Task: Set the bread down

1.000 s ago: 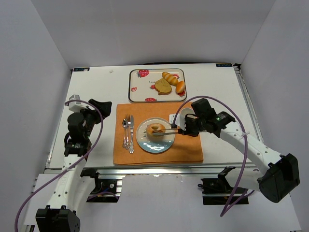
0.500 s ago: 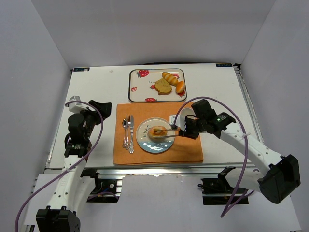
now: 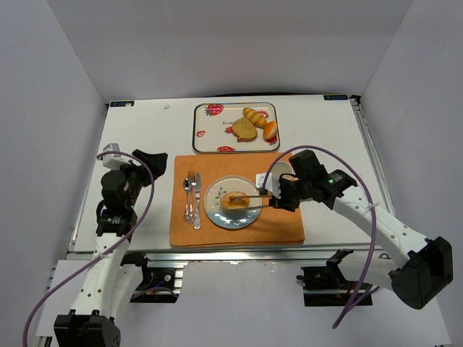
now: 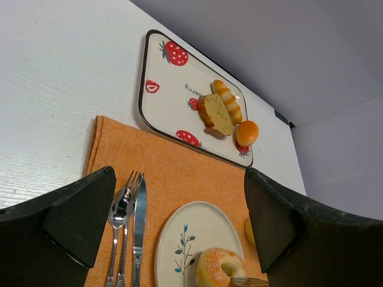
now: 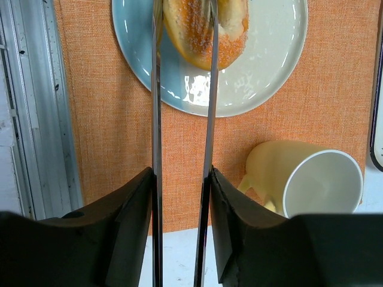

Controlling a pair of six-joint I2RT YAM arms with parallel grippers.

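Observation:
The bread (image 3: 235, 199) is a small sugared ring doughnut over the pale blue plate (image 3: 217, 211). My right gripper (image 3: 273, 196) is shut on metal tongs (image 3: 255, 196). The tong blades (image 5: 157, 119) clasp the bread (image 5: 203, 27) over the plate (image 5: 269, 48). I cannot tell whether the bread rests on the plate. My left gripper (image 3: 145, 160) is open and empty, raised left of the placemat. Its view shows the bread (image 4: 221, 269) on the plate (image 4: 191, 233) with the tong tip at it.
An orange placemat (image 3: 239, 231) lies under the plate, with fork, spoon and knife (image 3: 192, 199) on its left. A yellow cup (image 5: 305, 179) lies beside the plate. A strawberry tray (image 3: 202, 123) at the back holds toast (image 3: 244, 130), a ridged roll (image 3: 255, 116) and a bun (image 3: 270, 130).
My right gripper with the tongs and bread has shifted slightly toward the near side of the plate. The left arm has not moved.

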